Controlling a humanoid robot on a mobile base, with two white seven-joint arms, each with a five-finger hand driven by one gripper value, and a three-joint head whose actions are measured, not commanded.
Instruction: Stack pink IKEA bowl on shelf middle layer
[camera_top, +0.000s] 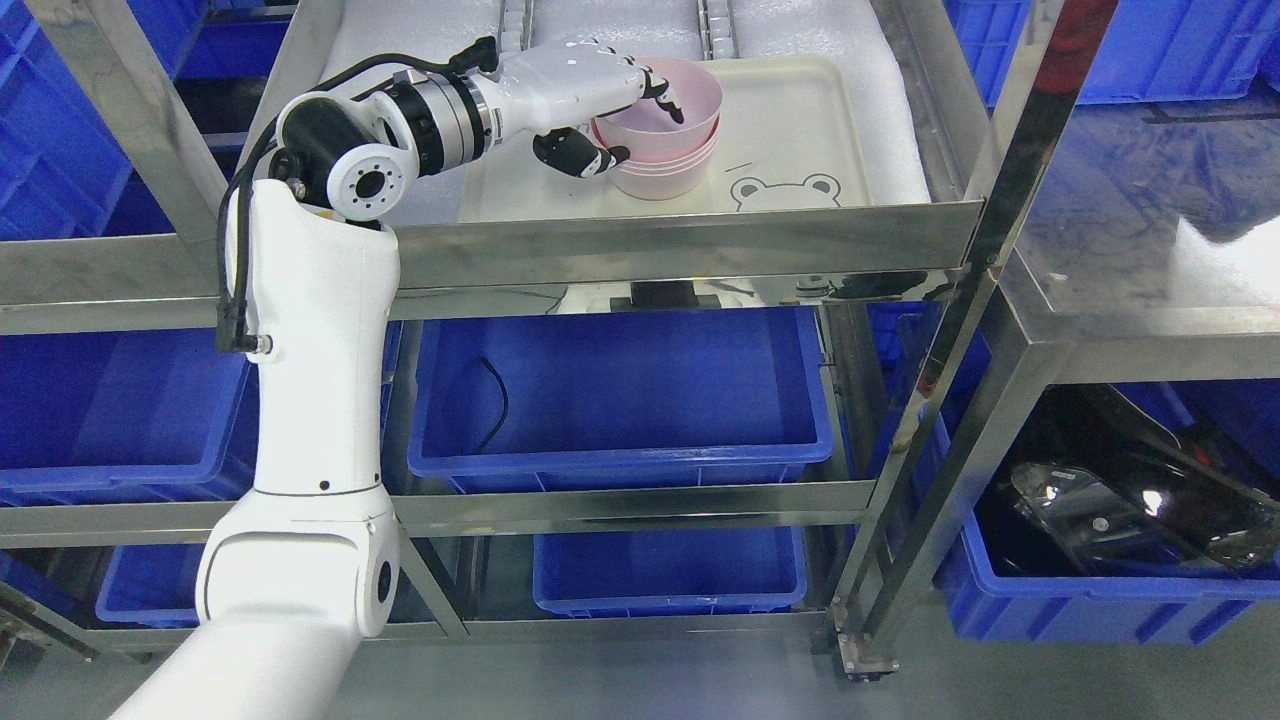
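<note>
The left hand (600, 105) reaches in from nine o'clock and grips the top pink bowl (672, 100) by its near rim, thumb outside, fingertips (668, 100) hooked over the edge. That bowl is smooth, pale pink, tilted and nested in a stack of like bowls (665, 172) on a cream tray (790, 130) with a bear face, lying on the steel shelf (680, 245). Below, at six o'clock, a blue bin (620, 400) holds a thin black cable (497, 400). At four o'clock, another bin (1100, 600) holds a glossy black object (1130, 480).
</note>
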